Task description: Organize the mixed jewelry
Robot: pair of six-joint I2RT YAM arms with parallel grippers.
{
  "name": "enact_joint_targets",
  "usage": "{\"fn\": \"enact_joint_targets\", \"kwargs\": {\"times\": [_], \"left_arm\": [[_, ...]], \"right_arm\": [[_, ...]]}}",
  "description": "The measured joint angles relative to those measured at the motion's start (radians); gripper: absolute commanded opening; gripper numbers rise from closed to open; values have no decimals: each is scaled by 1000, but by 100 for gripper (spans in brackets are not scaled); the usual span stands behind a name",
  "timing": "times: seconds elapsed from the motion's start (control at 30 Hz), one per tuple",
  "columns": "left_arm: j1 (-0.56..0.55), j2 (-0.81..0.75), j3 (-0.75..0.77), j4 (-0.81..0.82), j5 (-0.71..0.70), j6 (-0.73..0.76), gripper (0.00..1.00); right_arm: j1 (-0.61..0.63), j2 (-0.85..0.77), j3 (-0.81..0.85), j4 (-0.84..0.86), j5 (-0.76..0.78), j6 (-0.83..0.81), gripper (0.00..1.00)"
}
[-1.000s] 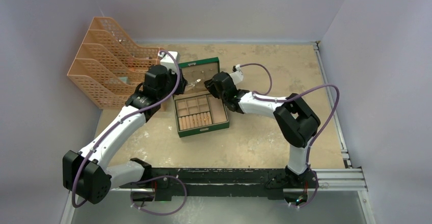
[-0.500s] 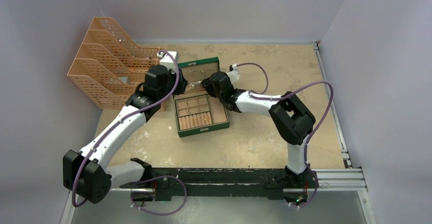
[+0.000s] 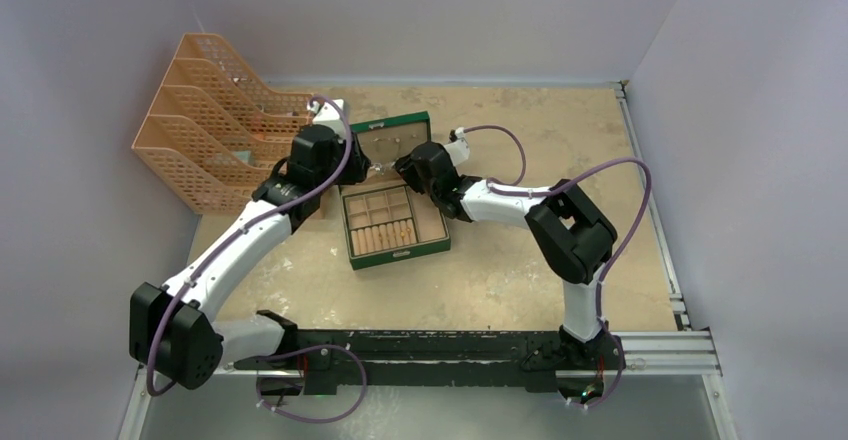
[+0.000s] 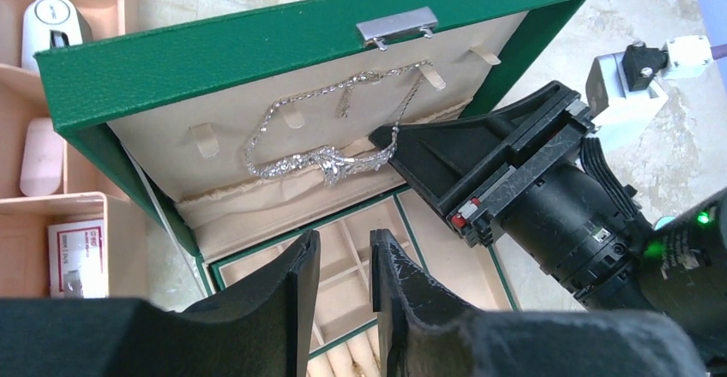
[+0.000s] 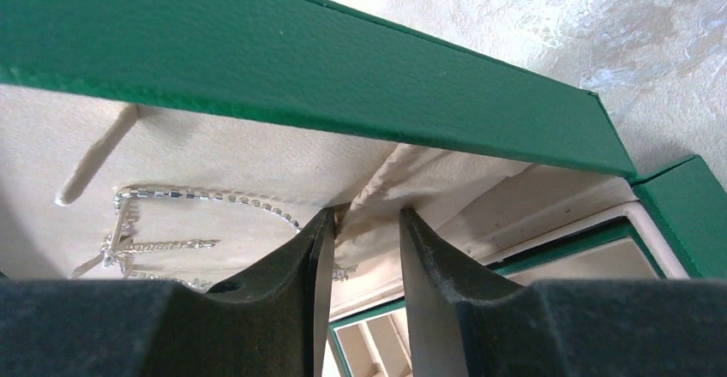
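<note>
The green box [image 3: 432, 245] stands open with its lid [image 3: 388, 125] upright. A silvery glittery necklace [image 4: 326, 161] hangs across the lid's cream lining; part of its chain shows in the right wrist view [image 5: 206, 197]. Small gold-orange pieces [image 3: 402, 228] lie on the tray's ring rolls. My right gripper [image 5: 358, 223] is open, its tips against the lining's pocket fold, and one finger touches the chain's end. In the left wrist view it [image 4: 387, 140] reaches in from the right. My left gripper [image 4: 345, 248] is slightly open and empty above the tray's compartments.
An orange mesh file rack [image 3: 215, 120] stands left of the box, holding a white device [image 4: 51, 21] and small packets [image 4: 75, 257]. The lid has a metal clasp [image 4: 397, 27]. Walls close the table at the back and on both sides.
My right gripper has moved left and in toward the lid's lining. My left gripper has shifted slightly right toward the box.
</note>
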Motion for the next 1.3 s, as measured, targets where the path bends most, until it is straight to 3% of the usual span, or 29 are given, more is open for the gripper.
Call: {"fn": "enact_joint_targets", "kwargs": {"times": [0.3,0.53,1.3], "left_arm": [[0,30,3,-11,-34,-73,36],[0,68,3,13,-60,-136,42],[-1,269,-10,169,49,-245,38]], "right_arm": [[-1,23,49,-5,-19,3,29],[-1,48,77,-27,-26,29,0],[-1,10,-5,-14,-53,40,0]]}}
